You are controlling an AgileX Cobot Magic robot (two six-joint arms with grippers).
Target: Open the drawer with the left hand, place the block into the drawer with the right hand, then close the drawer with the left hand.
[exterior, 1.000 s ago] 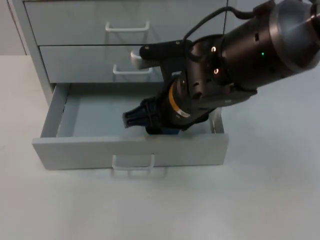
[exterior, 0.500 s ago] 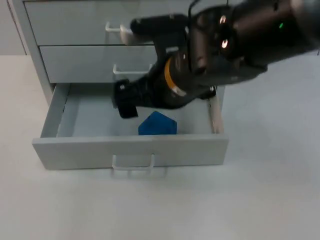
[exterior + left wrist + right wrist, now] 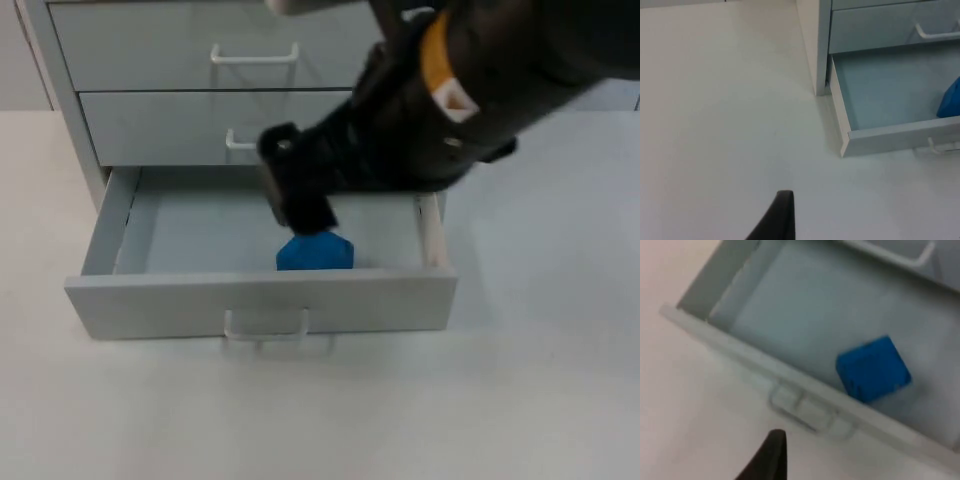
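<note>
The blue block [image 3: 315,252] lies free on the floor of the open bottom drawer [image 3: 260,300], close behind the drawer's front panel and a little right of its middle. It is also seen in the right wrist view as the block [image 3: 873,369] and in the left wrist view as the block [image 3: 950,100]. My right gripper [image 3: 300,205] hangs open well above and in front of the block, holding nothing. My left gripper [image 3: 777,220] waits over bare table to the left of the open drawer [image 3: 900,134].
The grey cabinet [image 3: 70,110] stands at the back with two shut drawers above the open one. A white handle [image 3: 265,330] sticks out of the open drawer's front. White table top [image 3: 320,420] spreads in front and on both sides.
The right gripper has let go of the blue block, which now rests in the drawer. The right arm has lifted up and back from it.
</note>
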